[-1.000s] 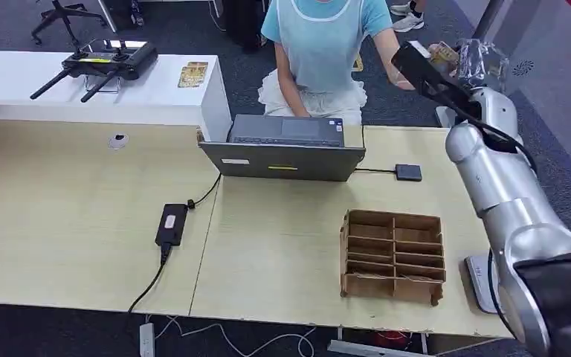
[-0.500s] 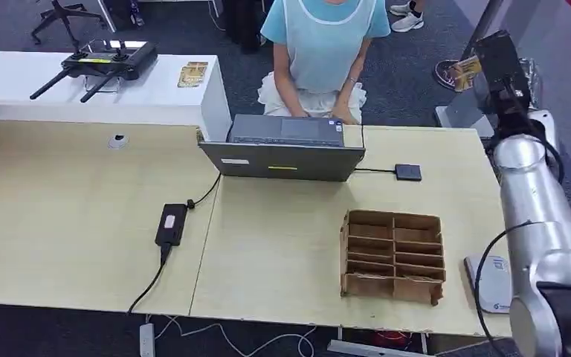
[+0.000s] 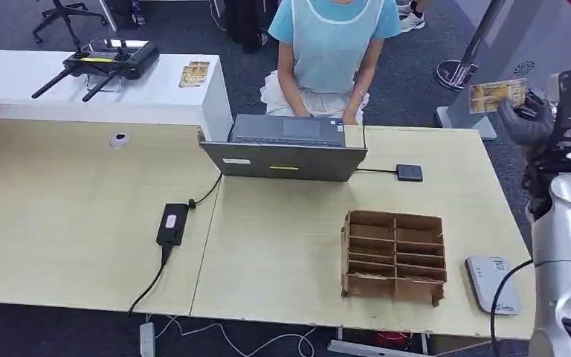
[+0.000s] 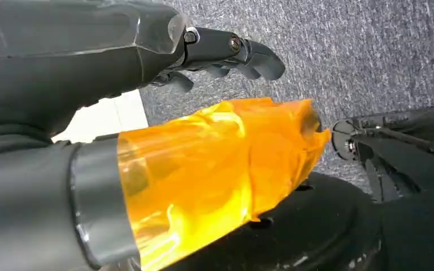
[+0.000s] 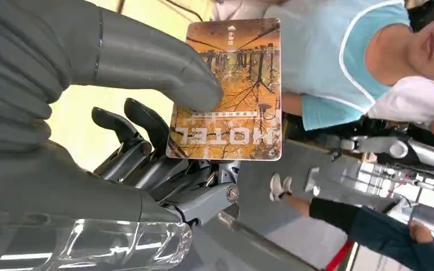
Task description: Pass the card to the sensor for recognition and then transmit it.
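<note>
My right hand (image 3: 526,119) is raised beyond the table's right edge and pinches an orange-brown hotel card (image 3: 497,95) by one end. In the right wrist view the card (image 5: 229,90) sits between the thumb (image 5: 147,62) and the dark fingers, its printed face showing. A white flat sensor unit (image 3: 493,284) lies near the table's front right corner, well below the card. A small black pad (image 3: 409,172) wired to the laptop lies behind the cardboard box. My left hand (image 4: 226,51) hangs over grey carpet and holds nothing; its thumb is wrapped in orange film.
A person sits behind the open laptop (image 3: 286,149) at the table's far edge. A cardboard divider box (image 3: 392,256) stands front right. A black power brick (image 3: 172,223) lies at centre left. The white counter (image 3: 15,89) carries a controller and more cards (image 3: 192,73).
My right arm has swung from near the person's outstretched arm out to the right and back toward me, still holding the card. The person's arm has returned to the laptop.
</note>
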Available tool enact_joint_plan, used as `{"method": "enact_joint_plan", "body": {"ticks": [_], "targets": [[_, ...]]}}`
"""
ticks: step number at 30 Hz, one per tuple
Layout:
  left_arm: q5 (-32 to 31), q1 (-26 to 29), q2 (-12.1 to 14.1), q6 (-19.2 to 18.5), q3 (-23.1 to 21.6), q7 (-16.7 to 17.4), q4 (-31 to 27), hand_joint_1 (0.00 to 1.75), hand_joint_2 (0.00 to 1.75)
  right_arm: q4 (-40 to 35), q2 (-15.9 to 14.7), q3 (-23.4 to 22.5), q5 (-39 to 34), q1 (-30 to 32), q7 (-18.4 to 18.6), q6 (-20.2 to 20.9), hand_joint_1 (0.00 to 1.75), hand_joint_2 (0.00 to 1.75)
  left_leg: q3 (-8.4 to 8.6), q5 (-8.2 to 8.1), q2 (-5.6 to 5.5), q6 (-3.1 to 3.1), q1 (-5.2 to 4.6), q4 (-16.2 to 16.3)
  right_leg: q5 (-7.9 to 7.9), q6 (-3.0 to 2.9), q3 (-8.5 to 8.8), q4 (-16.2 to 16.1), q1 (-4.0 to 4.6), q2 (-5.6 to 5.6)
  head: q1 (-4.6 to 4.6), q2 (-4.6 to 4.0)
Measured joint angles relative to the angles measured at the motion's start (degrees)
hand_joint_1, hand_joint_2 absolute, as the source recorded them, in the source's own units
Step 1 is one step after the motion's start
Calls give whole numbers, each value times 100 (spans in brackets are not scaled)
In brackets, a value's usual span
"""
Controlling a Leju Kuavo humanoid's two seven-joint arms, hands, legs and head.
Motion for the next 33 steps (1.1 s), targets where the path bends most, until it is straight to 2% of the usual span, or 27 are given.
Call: {"method": "enact_joint_plan", "body": {"ticks": [5,16,22,27,33], "targets": [[96,63,2,20,26,-61,0,0,0,-395,-444,-386,-761,864,-50,521,175,175,-7,-7,-9,9,-1,0,-1,1,0,-1,0,-9,0,0],[175,132,22,20,101,-127,0,0,0,-999,-1218,-673,-1394,2161,13,1357,175,175,-5,-9,-5,9,-1,0,-4,2,-2,0,0,-5,0,0],[242,197,37,15,164,-177,0,0,0,-1097,-1993,-673,-1796,2749,216,2012,175,175,-8,-10,-5,10,-5,0,-4,4,-2,0,-5,-8,0,2],[256,200,59,15,205,-181,0,0,0,-1123,-2419,-668,-1964,3116,374,2179,175,175,-7,-15,-2,17,-6,0,-6,5,-2,-1,-6,-4,0,0],[253,201,87,-18,212,-179,-15,0,0,-1119,-2714,-586,-2071,3416,546,2227,175,175,-5,-14,-2,17,-6,0,-6,5,-2,0,-6,-3,0,0]]}}
